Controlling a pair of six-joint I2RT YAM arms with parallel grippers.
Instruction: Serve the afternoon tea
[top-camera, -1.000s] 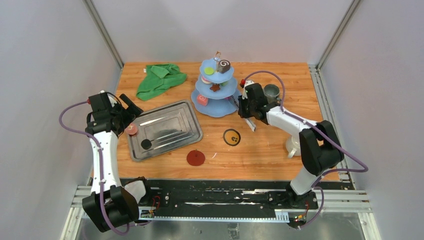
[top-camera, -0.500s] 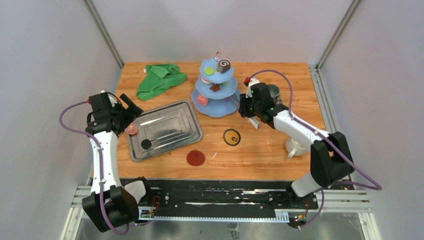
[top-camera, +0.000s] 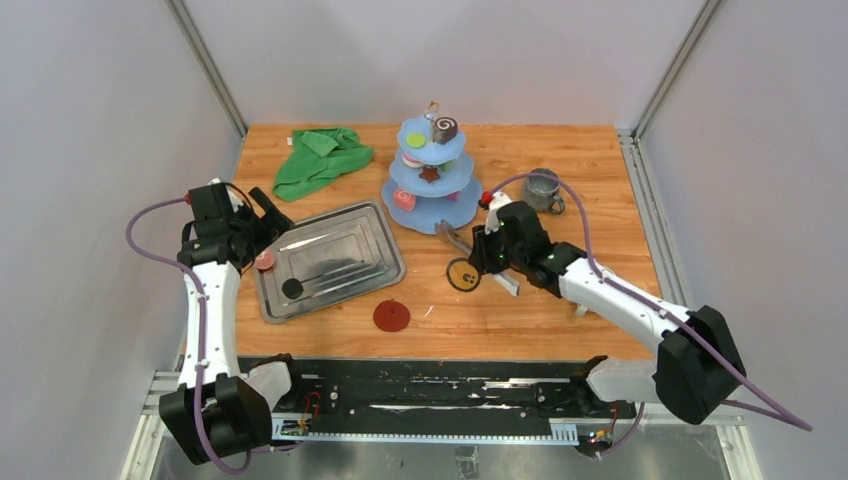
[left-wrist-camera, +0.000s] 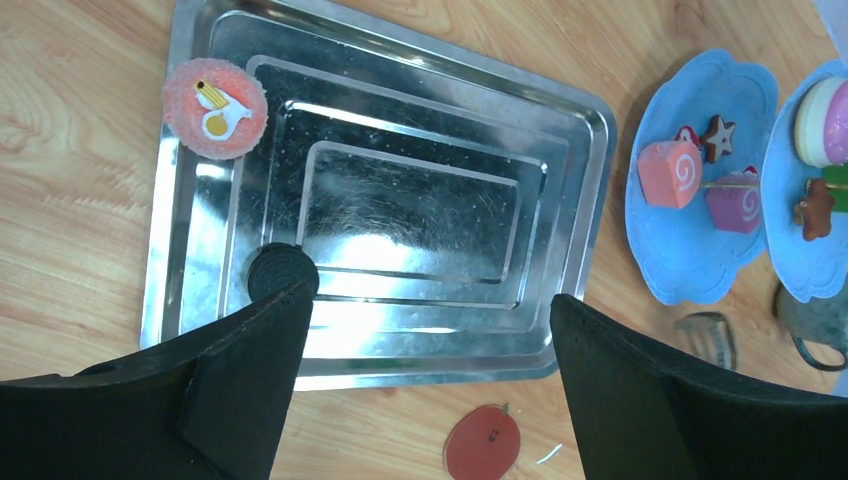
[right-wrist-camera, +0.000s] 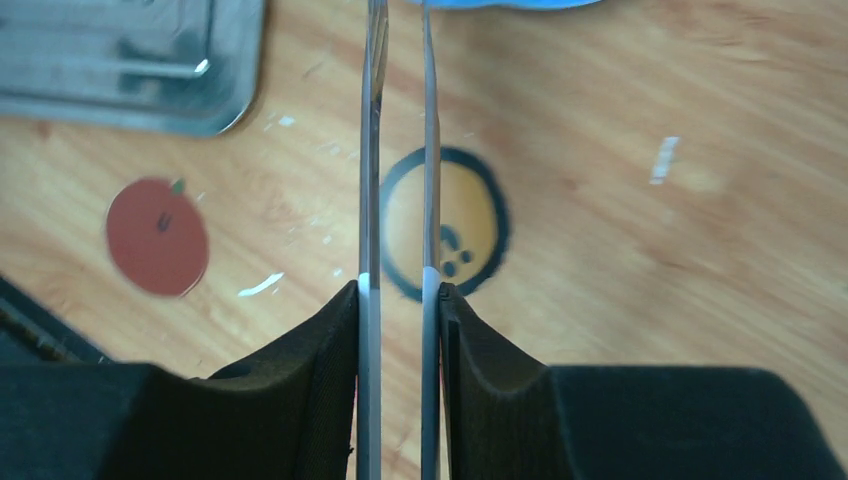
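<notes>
The sweets sit on a blue three-tier stand (top-camera: 430, 175): swirl rolls (left-wrist-camera: 669, 172), a brown star (left-wrist-camera: 716, 138) and a green disc (top-camera: 415, 141). A pink disc (top-camera: 264, 260) and a black disc (top-camera: 292, 288) lie on the steel tray (top-camera: 345, 225). The grey-green mug (top-camera: 543, 190) stands right of the stand. My right gripper (top-camera: 492, 256) is shut on metal tongs (right-wrist-camera: 372, 150), which hang over a yellow black-ringed coaster (right-wrist-camera: 470, 220). My left gripper (left-wrist-camera: 430, 305) hovers open above the tray's left side, empty.
A green cloth (top-camera: 320, 158) lies at the back left. A red apple coaster (top-camera: 391, 316) lies near the front edge, below the tray. The right arm stretches across the table's right half. Enclosure walls stand close on both sides.
My right arm has swung from beside the stand toward the front and left, carrying the tongs over the yellow coaster. The grey-green mug is now uncovered. The left arm has barely moved.
</notes>
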